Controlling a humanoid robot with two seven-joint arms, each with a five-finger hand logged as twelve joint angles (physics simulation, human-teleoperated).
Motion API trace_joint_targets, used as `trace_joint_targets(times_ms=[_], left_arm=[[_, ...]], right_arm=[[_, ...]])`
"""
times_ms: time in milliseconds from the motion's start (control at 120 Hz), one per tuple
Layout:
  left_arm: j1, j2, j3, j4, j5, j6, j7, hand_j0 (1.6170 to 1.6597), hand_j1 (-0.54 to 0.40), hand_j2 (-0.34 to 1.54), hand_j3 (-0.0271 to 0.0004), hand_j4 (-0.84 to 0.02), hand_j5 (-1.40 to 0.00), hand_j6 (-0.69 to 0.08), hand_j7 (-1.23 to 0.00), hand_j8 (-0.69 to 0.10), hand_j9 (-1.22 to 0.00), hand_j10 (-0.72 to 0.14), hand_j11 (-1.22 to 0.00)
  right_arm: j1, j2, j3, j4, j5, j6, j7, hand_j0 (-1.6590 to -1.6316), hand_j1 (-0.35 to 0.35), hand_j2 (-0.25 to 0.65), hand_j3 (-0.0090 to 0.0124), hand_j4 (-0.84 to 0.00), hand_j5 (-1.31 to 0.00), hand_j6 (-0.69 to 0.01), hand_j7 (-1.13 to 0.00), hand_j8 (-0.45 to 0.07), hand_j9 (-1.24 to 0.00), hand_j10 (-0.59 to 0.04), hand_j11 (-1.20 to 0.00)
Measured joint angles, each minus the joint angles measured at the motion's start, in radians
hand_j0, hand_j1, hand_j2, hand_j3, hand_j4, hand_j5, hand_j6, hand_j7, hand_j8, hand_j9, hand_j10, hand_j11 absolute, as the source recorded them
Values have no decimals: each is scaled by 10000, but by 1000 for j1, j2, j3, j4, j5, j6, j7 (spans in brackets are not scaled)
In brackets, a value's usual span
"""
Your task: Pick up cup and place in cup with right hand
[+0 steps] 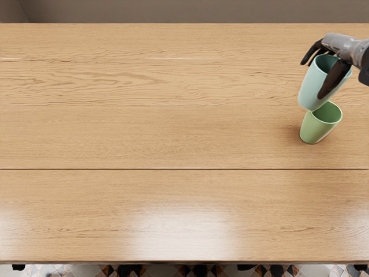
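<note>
Right hand [313, 79] grasping the pale blue cup [309, 88] by the green cup [313, 128].
Nearest, patterned floor tiles [109, 270] show below the front edge of the wooden worktop [144, 138], whose near part carries a soft white glare; a dark seam runs across the boards farther in. Beyond the seam, toward the right side, the green cup stands on the worktop with its mouth up. The pale blue cup is held just past it, mouth up too, its base overlapping the green rim in this view; whether they touch cannot be told. The hand reaches in from the right edge, one dark digit down the cup's near side, the others at its far side. Farthest back is a plain brownish wall [173, 10].
</note>
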Motion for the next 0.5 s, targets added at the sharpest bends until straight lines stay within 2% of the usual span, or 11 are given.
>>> trace_joint_targets(times_ms=[125, 500], left_arm=[[-28, 0, 0, 1, 0, 0, 0, 16581, 3491, -1, 1, -4, 1, -5, 1, -4, 1, -3, 2], [-62, 0, 1, 1, 1, 0, 0, 16581, 3491, -2, 1, -4, 1, -5, 1, -4, 1, -3, 2]], right_arm=[[-6, -17, -2, 7, 0, 0, 0, -16514, 830, 1033, -6, -4913, -6719, -3668, -6589, -2362, -6751, -3102, -6861], [-9, -59, -22, 14, -2, -1, 0, -16514, 851, 1054, -4, -4926, -6762, -3620, -6614, -2318, -6783, -3073, -6889]])
